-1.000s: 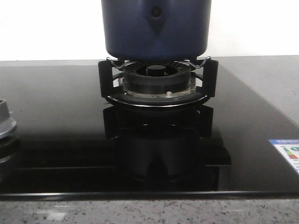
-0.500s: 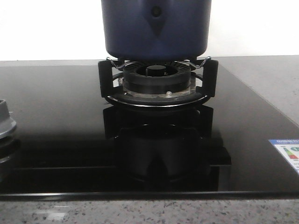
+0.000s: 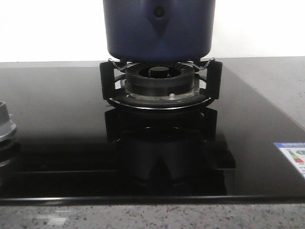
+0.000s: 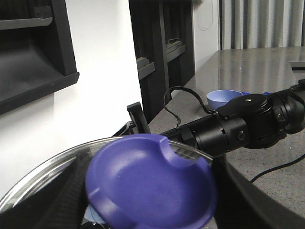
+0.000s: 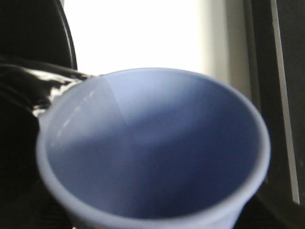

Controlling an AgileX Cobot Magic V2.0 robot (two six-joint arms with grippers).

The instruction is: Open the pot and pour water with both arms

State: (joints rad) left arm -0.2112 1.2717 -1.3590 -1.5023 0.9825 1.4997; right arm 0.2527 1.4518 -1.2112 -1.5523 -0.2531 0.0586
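Front view: the pot [image 3: 158, 29] sits on the burner stand [image 3: 161, 86] on the black glass stove top [image 3: 62, 143], same spot as a second ago, nothing there has shifted. No arms in that shot. Left wrist camera has the glass lid [image 4: 57, 167] with its purple knob [image 4: 150, 183] right up close, looks clamped in the left gripper, and the right arm [image 4: 238, 129] stretches level across behind it. Right wrist camera is filled by a light blue cup [image 5: 152, 148], empty; can't tell how those fingers are set.
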